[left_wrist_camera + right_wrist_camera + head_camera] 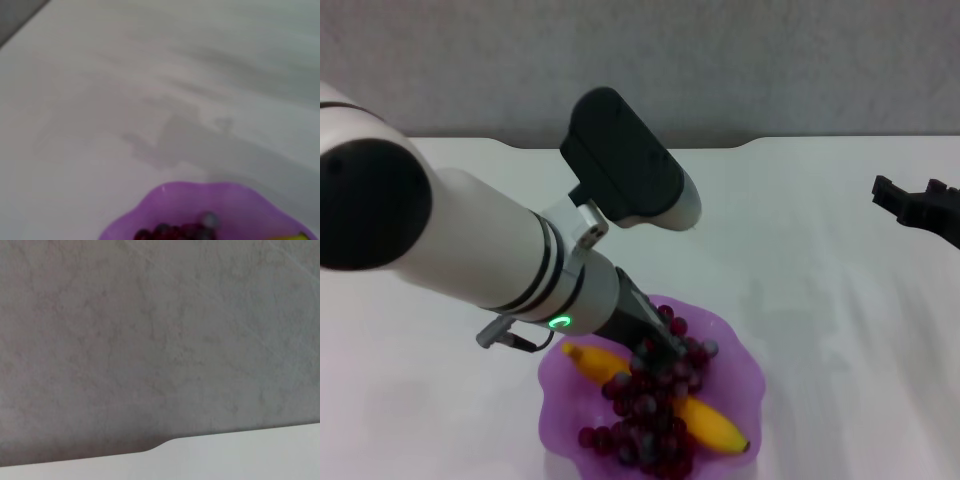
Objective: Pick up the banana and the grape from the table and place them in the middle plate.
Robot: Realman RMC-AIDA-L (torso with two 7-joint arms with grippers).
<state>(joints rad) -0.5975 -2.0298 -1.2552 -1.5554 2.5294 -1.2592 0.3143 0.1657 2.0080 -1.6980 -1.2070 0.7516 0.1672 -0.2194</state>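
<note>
Translucent purple, with a wavy scalloped rim, the middle plate [745, 375] is seen on the white table [820, 260] directly beneath the left gripper [655, 348]. The banana [710, 425] is found lying inside the plate, and the grape [650, 415] bunch is laid across its middle, so that only the two yellow ends are exposed on either side of the dark red-purple berries. The left gripper is held well above the bunch, its tips hiding some of the berries from the head view; whether its fingers are apart or together cannot be told. In the left wrist view the plate rim [165, 197] and a few berries [172, 232] are recorded close below the camera. The right gripper [920, 208] is held well away to the right, above bare tabletop; its finger state cannot be told either.
</note>
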